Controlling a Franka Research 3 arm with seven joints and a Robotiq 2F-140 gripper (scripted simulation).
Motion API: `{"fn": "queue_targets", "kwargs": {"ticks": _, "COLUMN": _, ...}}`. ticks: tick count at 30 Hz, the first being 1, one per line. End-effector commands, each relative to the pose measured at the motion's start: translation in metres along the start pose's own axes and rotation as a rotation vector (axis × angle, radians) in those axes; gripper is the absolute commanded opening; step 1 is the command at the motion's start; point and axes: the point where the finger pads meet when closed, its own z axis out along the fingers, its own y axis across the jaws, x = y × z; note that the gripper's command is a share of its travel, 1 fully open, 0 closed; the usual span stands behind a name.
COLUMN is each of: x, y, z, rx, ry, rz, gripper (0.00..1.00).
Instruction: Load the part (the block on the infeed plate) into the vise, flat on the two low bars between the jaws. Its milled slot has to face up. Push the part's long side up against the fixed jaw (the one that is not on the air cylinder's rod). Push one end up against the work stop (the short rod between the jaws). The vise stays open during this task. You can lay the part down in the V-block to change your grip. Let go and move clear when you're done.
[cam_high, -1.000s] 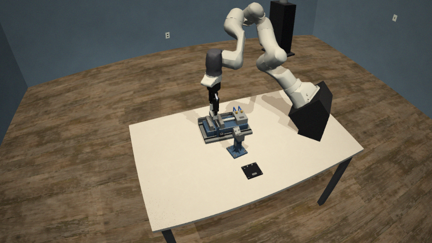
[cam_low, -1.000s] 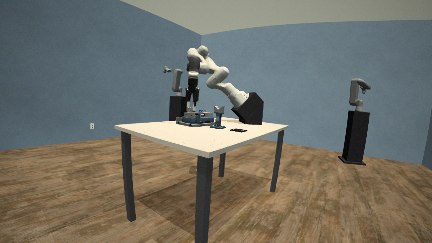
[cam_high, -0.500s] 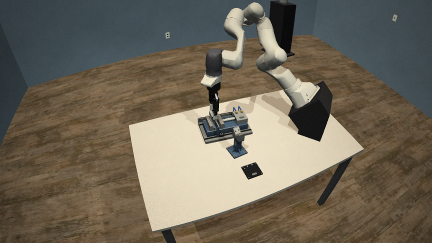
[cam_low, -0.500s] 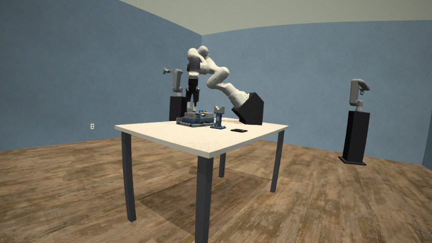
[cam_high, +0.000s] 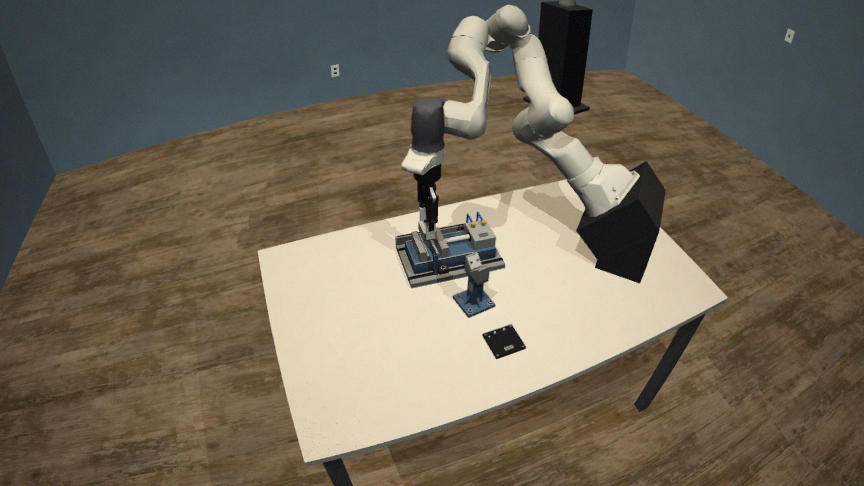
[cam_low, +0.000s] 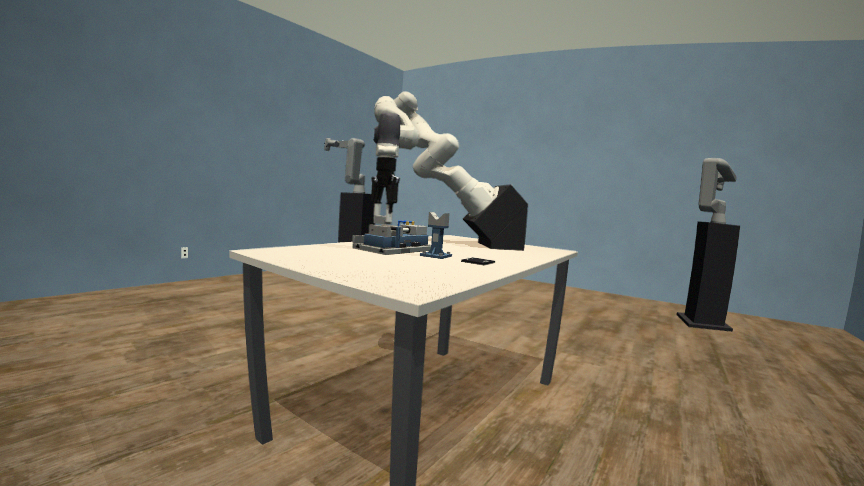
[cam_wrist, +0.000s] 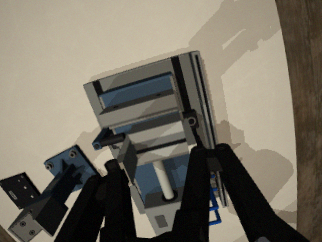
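Black and slender, the two-fingered tool (cam_high: 424, 231) hangs straight down from the white jointed arm (cam_high: 543, 108), its fingers clamped on the small grey metal block (cam_high: 422, 233), the part. The part sits low between the fingers, right at the opening of the blue and grey vise (cam_high: 447, 253). In the wrist view the part (cam_wrist: 128, 157) shows as a short grey block against the vise's gap, with the fixed grey jaw (cam_wrist: 143, 121) just beyond it. Whether the part touches the low bars I cannot tell, nor which way its slot faces.

On the vise's other end sits the grey air cylinder block (cam_high: 480, 234) with its yellow fittings and blue tubes, its pale rod (cam_high: 459, 239) running toward the moving jaw. The jaws stand apart.

Just beside the vise, toward the desk's near edge, stands the blue pedestal with the grey V-block (cam_high: 475, 265) on top; nothing lies in its notch. Farther on lies the flat black square infeed plate (cam_high: 503, 341), bare of the part and well apart from the vise.

All of this rests on the cream-topped desk (cam_high: 362, 374) with dark legs, where the arm's slanted black base (cam_high: 622, 235) also stands at the far corner. Around it spreads a brown wooden floor (cam_high: 151, 241) with blue walls behind.
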Motion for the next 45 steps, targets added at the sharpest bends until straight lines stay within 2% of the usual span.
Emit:
{"fn": "queue_targets", "kwargs": {"ticks": 1, "x": 0.000, "y": 0.000, "z": 0.001, "rx": 0.000, "ry": 0.002, "rz": 0.004, "gripper": 0.00}}
{"fn": "queue_targets", "kwargs": {"ticks": 45, "x": 0.000, "y": 0.000, "z": 0.013, "rx": 0.000, "ry": 0.002, "rz": 0.006, "gripper": 0.00}}
